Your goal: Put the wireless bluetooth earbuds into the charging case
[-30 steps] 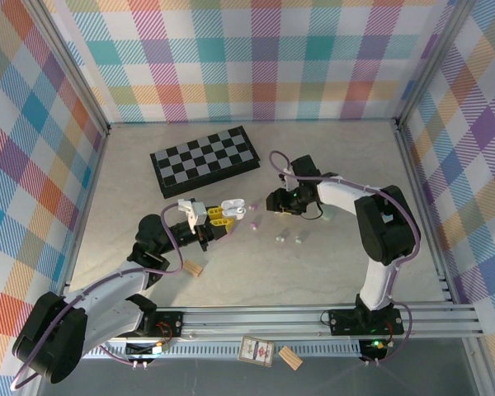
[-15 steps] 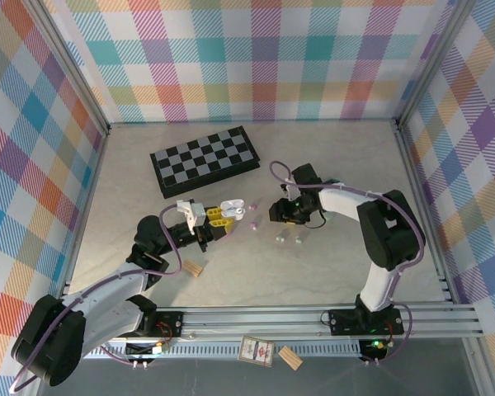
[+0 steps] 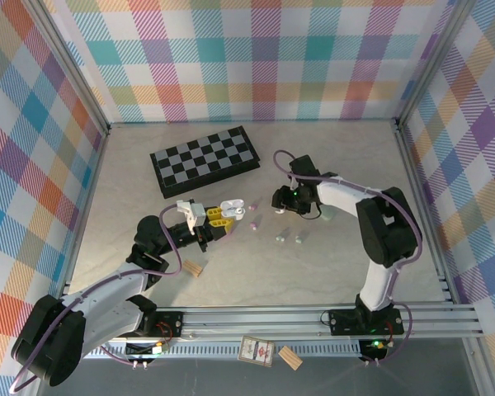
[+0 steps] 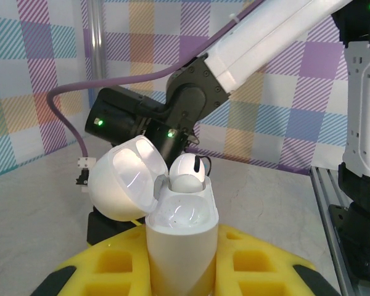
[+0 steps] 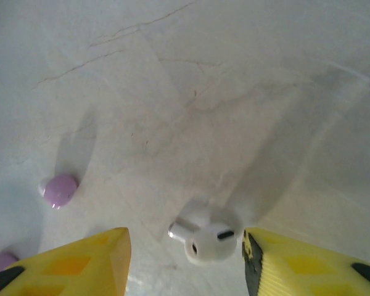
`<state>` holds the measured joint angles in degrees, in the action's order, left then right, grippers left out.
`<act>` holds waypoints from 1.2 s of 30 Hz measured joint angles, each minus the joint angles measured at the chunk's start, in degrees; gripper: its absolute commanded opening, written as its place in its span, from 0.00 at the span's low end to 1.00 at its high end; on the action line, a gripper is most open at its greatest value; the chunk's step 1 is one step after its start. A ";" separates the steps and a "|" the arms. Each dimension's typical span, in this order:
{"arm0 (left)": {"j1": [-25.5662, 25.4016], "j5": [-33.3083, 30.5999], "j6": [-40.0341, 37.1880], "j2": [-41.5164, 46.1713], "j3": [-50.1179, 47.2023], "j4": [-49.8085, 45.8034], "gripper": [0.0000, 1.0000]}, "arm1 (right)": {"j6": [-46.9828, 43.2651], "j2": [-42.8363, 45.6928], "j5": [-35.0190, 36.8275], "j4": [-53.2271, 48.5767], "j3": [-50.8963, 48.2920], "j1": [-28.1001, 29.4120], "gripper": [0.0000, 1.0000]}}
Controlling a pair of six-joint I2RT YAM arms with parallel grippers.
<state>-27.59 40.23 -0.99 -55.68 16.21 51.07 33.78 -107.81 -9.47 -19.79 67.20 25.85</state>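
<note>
My left gripper (image 4: 182,271) is shut on a white charging case (image 4: 180,231), held upright with its lid (image 4: 123,179) swung open. One white earbud (image 4: 187,172) sits in the case's far slot, and the near slot is bare. In the top view the case (image 3: 228,206) hangs just left of two purple earbuds (image 3: 255,205) (image 3: 253,223). My right gripper (image 5: 186,259) is open low over the table, with a white earbud (image 5: 205,237) lying between its yellow fingers (image 5: 296,262), close to the right one. A purple earbud (image 5: 60,189) lies to the left.
A folded chessboard (image 3: 205,159) lies at the back left. A tan wooden block (image 3: 195,268) rests near my left arm. Two pale small pieces (image 3: 279,238) (image 3: 298,238) lie on the table in front of my right gripper (image 3: 282,198).
My right gripper dipped toward the near side half a second ago and has moved back a little, its jaws slightly narrower. The left arm and the case have not moved.
</note>
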 measured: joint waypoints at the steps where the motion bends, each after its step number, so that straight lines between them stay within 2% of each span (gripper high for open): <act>1: 0.00 0.00 -0.09 0.07 0.00 -0.07 0.04 | 0.59 -0.39 -0.09 0.02 0.02 0.00 0.47; 11: 0.00 0.00 -0.33 0.52 0.00 -0.04 0.04 | 4.00 -1.22 -0.90 -0.17 0.11 -0.33 0.34; 18: 0.00 -0.02 -0.35 0.24 0.00 -0.04 0.04 | 2.64 -1.22 -1.03 -0.81 0.11 -0.26 0.31; 28: 0.00 -0.42 -0.79 0.24 0.00 -0.09 0.04 | -9.57 -0.72 0.26 -3.52 0.39 0.55 0.28; 36: 0.00 -0.44 -1.42 0.42 0.00 -0.57 0.04 | -20.72 5.88 3.48 -4.24 -5.44 0.87 0.35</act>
<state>-27.59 39.79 -2.42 -55.27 16.21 50.50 13.06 -101.93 -6.00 -24.03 61.76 26.72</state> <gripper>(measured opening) 0.198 0.343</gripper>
